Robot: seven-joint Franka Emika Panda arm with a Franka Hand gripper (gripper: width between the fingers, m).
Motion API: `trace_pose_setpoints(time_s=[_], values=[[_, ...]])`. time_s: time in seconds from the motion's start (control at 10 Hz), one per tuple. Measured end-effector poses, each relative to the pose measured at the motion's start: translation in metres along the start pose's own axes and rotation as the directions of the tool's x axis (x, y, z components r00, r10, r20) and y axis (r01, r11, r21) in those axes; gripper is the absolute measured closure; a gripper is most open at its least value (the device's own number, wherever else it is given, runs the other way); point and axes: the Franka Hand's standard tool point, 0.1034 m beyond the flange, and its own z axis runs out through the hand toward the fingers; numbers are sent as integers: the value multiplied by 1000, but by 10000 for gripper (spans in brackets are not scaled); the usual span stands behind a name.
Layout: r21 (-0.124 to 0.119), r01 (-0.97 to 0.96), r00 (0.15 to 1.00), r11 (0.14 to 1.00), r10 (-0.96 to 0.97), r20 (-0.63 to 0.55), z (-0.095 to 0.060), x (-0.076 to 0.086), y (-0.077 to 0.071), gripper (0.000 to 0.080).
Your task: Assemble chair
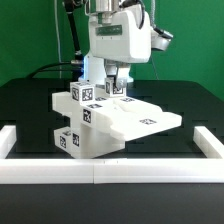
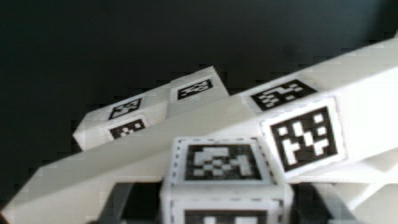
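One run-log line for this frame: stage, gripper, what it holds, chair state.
stage: mid-assembly | gripper: shut on tagged white part | chair assembly: partly joined, resting on black table | border rail: along front edge

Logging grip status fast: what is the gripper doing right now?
Gripper: jaws shut on a tagged white chair part at the top of the chair.

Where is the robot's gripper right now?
In the exterior view the gripper is in the middle, right above the half-built chair, closed on a small tagged cube at the chair's top, beside another tagged block.
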Motion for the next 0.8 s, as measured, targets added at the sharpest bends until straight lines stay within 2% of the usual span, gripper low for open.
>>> trace_pose_setpoints(time_s=[0.4, 0.8], values=[[5, -304, 953, 953, 304, 4, 0, -2, -4, 511], [6, -447, 894, 894, 447, 12, 0, -3, -4, 511]])
